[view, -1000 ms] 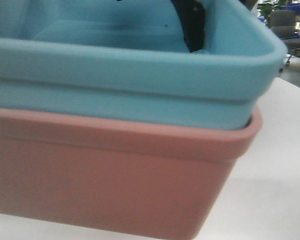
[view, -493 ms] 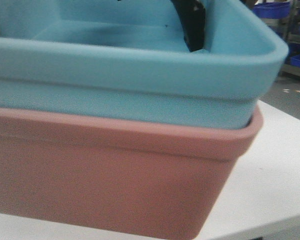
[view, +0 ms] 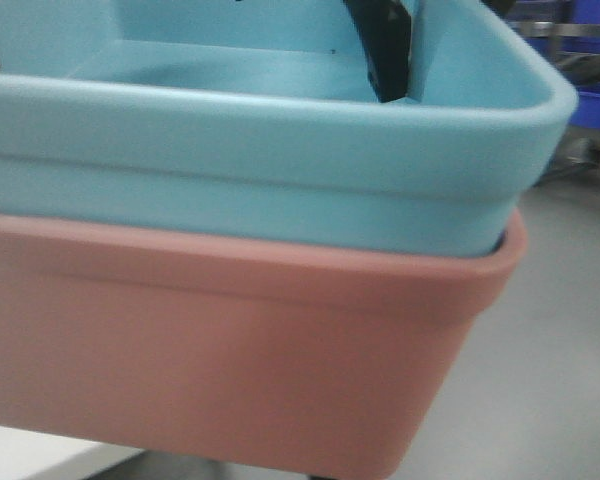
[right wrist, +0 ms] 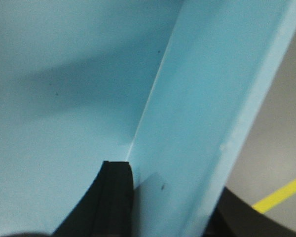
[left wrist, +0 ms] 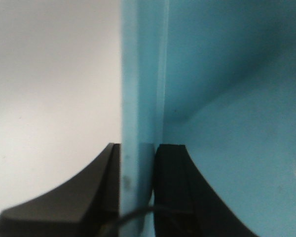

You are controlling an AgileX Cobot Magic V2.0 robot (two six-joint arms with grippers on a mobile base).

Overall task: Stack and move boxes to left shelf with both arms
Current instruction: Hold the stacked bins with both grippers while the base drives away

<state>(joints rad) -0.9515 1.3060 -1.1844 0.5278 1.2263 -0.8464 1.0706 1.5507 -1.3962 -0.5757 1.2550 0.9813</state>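
Grey floor [view: 550, 330] showed beyond the tabletop [view: 30, 455] corner under the lifted stack, and with the jaws of the left gripper [left wrist: 138, 148] and right gripper [right wrist: 172, 187] pinched only on the blue tub [view: 280, 150] walls, I feared the pink tub [view: 230, 350] nested beneath might slip off.

pink box [view: 230, 370]: left end cropped | blue box [view: 280, 150]: left end cropped | background bins [view: 595, 105]: blurred
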